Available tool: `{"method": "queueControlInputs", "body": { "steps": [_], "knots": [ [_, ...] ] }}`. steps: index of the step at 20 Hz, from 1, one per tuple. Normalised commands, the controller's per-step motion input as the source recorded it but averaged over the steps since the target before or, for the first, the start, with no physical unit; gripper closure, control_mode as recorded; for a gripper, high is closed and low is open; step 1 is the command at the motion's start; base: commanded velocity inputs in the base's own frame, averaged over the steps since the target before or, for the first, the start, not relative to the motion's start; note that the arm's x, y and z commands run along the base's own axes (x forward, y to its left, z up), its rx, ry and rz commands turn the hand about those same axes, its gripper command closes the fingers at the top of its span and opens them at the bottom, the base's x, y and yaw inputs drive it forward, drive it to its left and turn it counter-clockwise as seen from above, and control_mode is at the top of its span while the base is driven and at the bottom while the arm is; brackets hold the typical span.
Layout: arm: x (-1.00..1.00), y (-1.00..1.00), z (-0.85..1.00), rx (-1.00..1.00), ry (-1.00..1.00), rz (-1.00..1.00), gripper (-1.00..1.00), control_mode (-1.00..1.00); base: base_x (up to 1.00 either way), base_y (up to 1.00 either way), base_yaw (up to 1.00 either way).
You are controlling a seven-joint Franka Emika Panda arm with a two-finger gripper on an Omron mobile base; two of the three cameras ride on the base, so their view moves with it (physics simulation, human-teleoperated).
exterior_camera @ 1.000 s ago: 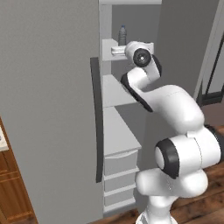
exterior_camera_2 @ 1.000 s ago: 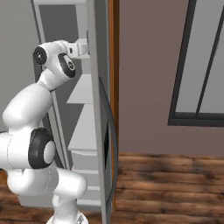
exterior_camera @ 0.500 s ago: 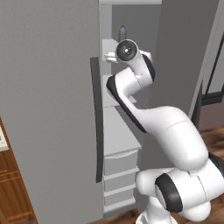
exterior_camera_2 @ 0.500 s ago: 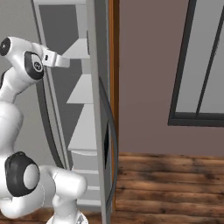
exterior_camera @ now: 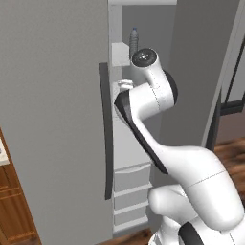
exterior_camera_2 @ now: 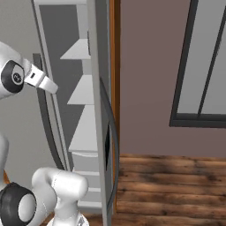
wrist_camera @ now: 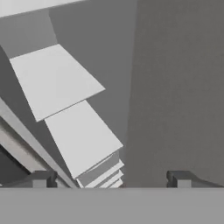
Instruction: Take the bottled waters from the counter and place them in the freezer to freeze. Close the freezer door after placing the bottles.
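Wooden flooring (exterior_camera_2: 176, 185) runs along the lower right of the right base view, beside the open freezer (exterior_camera_2: 84, 114) with its white shelves. One bottled water (exterior_camera: 134, 42) stands upright on a high shelf, upper centre of the left base view. In the hand view, the claw (wrist_camera: 109, 180) stands wide open, empty, facing the shelves (wrist_camera: 81, 135).
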Motion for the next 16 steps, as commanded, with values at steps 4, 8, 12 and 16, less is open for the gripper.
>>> {"method": "queueControlInputs", "body": {
  "steps": [4, 8, 12, 16],
  "knots": [
    [-0.28, -0.18, -0.30, 0.01, 0.00, 0.00, -1.00, -1.00, 0.00, 0.00, 0.00],
    [-0.14, 0.01, -0.20, -0.02, -0.02, 0.00, -1.00, -1.00, 0.00, 0.00, 0.00],
    [-0.25, 0.10, -0.12, 0.00, 0.00, 0.00, -1.00, 1.00, -0.75, 0.64, 0.00],
    [0.00, 0.00, 0.00, 0.00, 0.00, 0.00, -1.00, 1.00, -1.00, 1.00, 0.00]
  ]
}}
